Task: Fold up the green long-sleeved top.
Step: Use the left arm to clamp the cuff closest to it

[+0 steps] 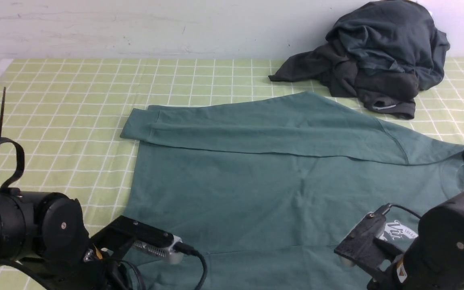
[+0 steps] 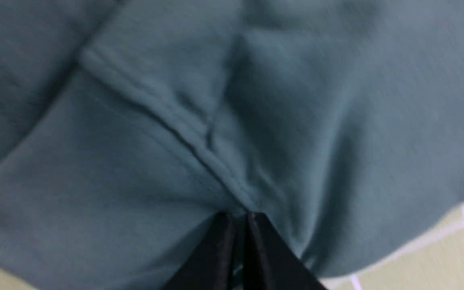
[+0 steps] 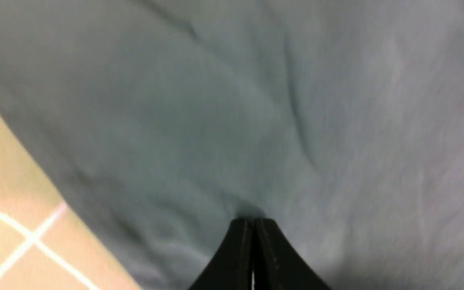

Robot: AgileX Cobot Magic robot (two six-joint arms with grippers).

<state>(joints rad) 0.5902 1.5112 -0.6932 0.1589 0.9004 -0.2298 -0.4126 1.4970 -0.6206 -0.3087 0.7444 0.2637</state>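
Your front cam's bright, even, sharp, w/ soft shadows. Both wrist cams blurry tho; green long-sleeved top [image 2: 127,169] looks smeared, right one washed out.

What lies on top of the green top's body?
A sleeve of the green long-sleeved top lies folded across it, cuff toward the robot's left. Fabric beneath the sleeve is hidden.

Closed right pincer [image 3: 253,227] just above green top [image 3: 216,121]; checked tablecloth [image 3: 10,209] at edge.
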